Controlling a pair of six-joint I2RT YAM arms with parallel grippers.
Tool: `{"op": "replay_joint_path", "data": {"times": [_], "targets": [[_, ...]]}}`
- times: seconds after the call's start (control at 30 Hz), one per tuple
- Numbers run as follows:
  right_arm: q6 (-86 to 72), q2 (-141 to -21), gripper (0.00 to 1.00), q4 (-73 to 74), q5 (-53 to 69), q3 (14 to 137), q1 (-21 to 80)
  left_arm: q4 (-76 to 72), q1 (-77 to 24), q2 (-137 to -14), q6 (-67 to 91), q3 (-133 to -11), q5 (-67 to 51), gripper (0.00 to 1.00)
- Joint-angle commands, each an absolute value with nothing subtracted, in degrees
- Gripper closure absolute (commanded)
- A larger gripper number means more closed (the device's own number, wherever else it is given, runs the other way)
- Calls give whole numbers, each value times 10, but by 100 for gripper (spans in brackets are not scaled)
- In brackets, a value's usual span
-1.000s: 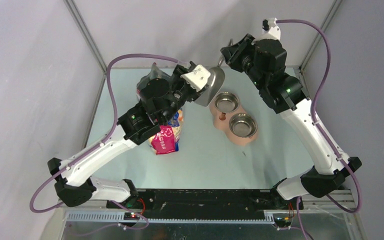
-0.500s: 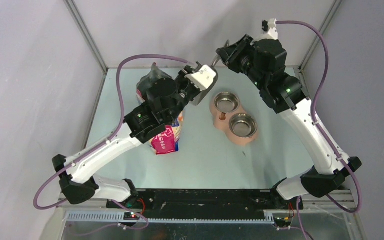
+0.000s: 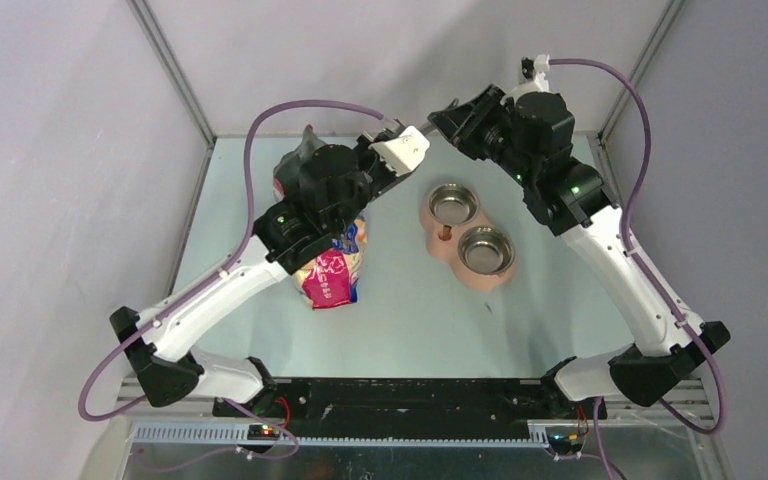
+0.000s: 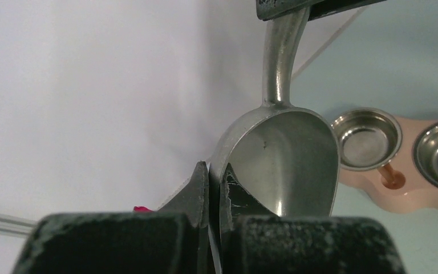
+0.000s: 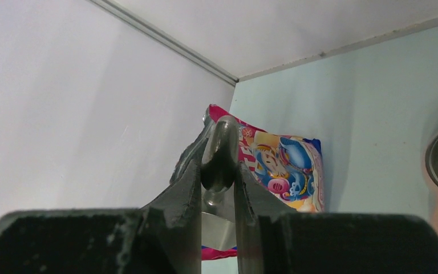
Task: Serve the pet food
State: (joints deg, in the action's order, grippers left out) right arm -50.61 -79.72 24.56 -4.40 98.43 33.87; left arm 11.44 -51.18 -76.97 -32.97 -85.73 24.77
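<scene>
A grey metal scoop (image 4: 288, 154) hangs in the air between both grippers, its bowl bare inside. My left gripper (image 4: 217, 177) is shut on the thin rim of the scoop's bowl. From the other end, my right gripper (image 5: 219, 171) is shut on the scoop's handle (image 5: 219, 145). In the top view the two grippers meet above the far middle of the table, the left gripper (image 3: 407, 150) just left of the right gripper (image 3: 442, 118). The cartoon-printed bag (image 3: 330, 272) lies under my left arm. No pet food shows in any view.
A pink double feeder (image 3: 448, 235) with two steel bowls, far one (image 3: 452, 205) and near one (image 3: 486, 249), sits right of centre; both look bare. The bag (image 5: 288, 165) lies close to the left wall. White walls enclose the table on three sides.
The left gripper's jaws closed onto the scoop's rim. My left arm came down a little, and the scoop turned edge-on in the top view.
</scene>
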Motion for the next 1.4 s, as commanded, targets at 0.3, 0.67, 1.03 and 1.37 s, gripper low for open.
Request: {"op": "replay_joint_path", "data": {"times": [0.3,0.67,1.03,1.37], "targets": [[-393,-719,34,189,428,859,157,304,-427,-681,-267,-865,26,100],[-284,-709,9,212,632,812,89,402,-388,-630,-207,-817,-236,100],[-469,-739,18,82,645,792,144,327,-386,-699,-122,-856,-268,100],[-434,-742,28,137,605,792,188,302,-386,-738,-130,-891,-236,100]]}}
